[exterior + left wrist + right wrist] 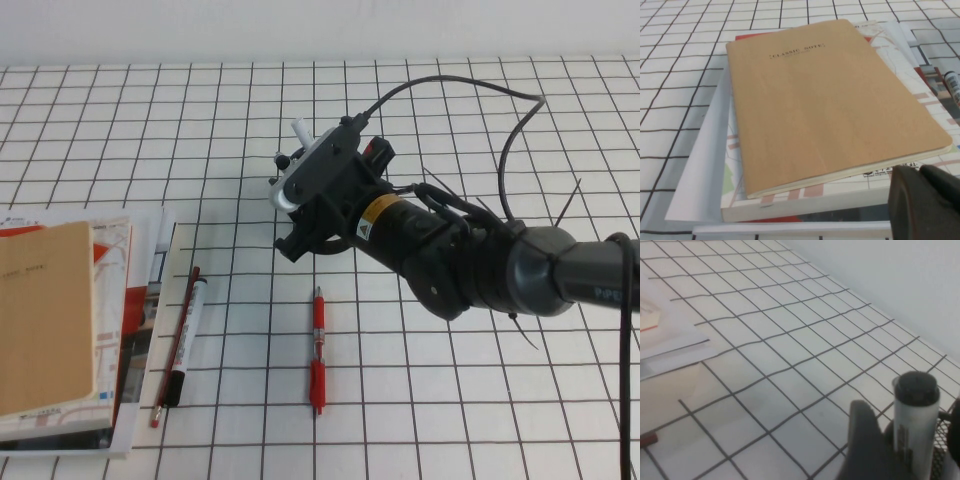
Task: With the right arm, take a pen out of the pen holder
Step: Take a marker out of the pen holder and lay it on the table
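A white pen with a dark cap (914,415) stands upright in the black mesh pen holder (940,460). My right gripper (910,440) is open around the pen. One dark finger (865,440) lies close against the pen, and the other stands apart from it at the picture's edge. In the high view the pen's white top (297,132) sticks up past the right gripper (292,168) near the table's middle, and the holder is mostly hidden beneath the arm. My left gripper (922,200) hovers shut beside a tan notebook (830,100).
A red pen (317,350) lies on the grid table in front of the right arm. A black marker (186,340) and a red pencil (175,350) lie beside the stack of notebook and booklets (50,320) at the left front.
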